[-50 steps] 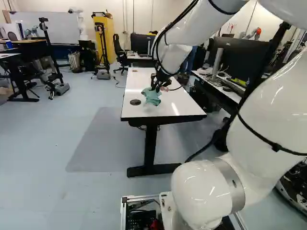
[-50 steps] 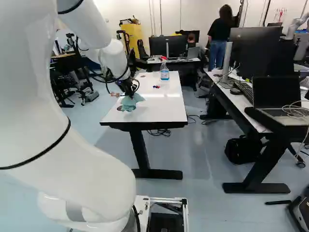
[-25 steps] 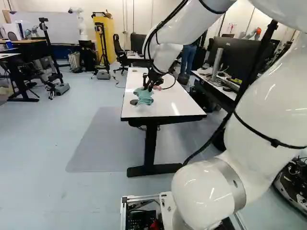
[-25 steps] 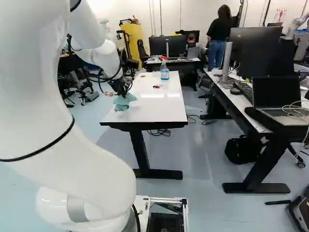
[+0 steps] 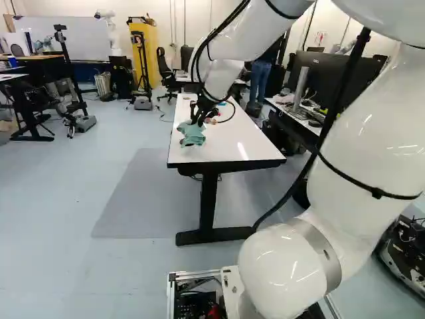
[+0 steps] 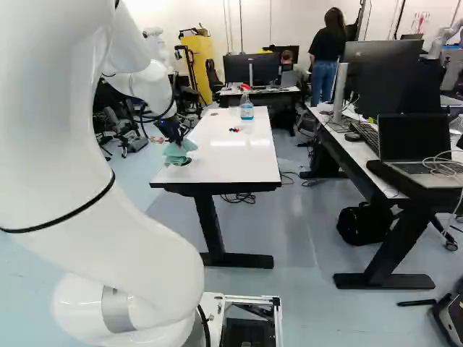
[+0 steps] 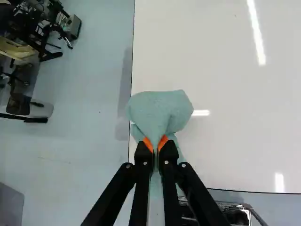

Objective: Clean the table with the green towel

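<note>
Glossy white oblong table (image 5: 236, 143), crumpled green cloth towel (image 7: 157, 110) at its left edge, pinched in black two-fingered gripper (image 5: 197, 121), fanning ahead, long axis along that edge.

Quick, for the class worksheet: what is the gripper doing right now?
Gripper: closed, holding the green towel pinched between its orange pads.
</note>
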